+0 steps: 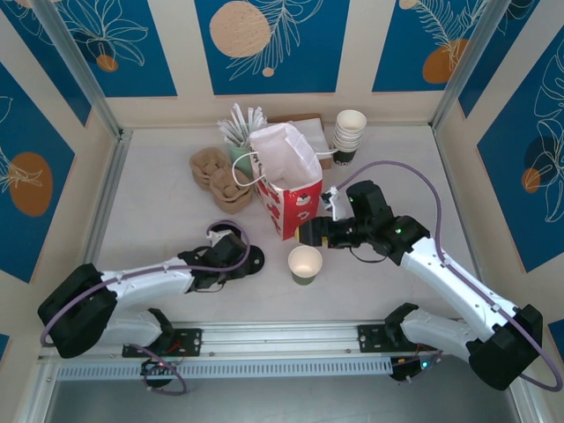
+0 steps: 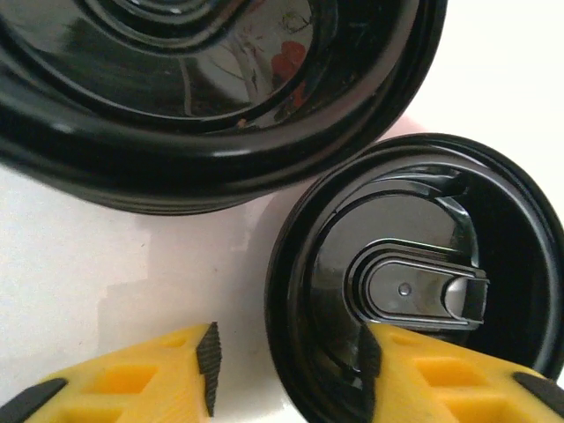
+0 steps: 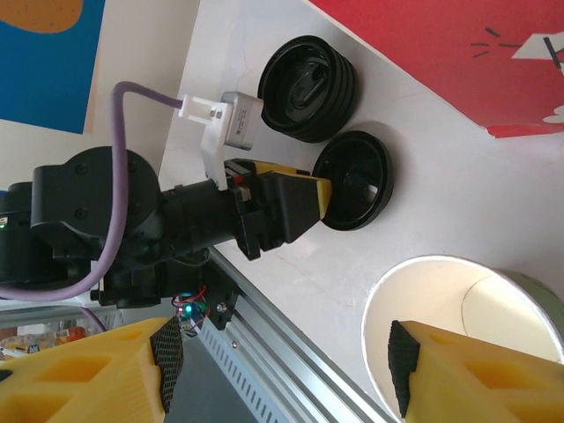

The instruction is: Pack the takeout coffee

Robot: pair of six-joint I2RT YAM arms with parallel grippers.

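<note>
Paper bag [image 1: 295, 207]: red and white, upright, mouth open.
Right gripper [image 3: 284, 366]: jaws wide apart, empty, by the cup's rim.
Left gripper [image 2: 289, 366]: jaws partly apart, astride the loose lid's rim, not clamped.
Coffee cup [image 1: 305, 263]: lidless, upright, just before the bag.
Lid stack [image 3: 308, 88]: just beside the loose lid.
Loose lid [image 2: 414, 282]: lying flat.
</note>
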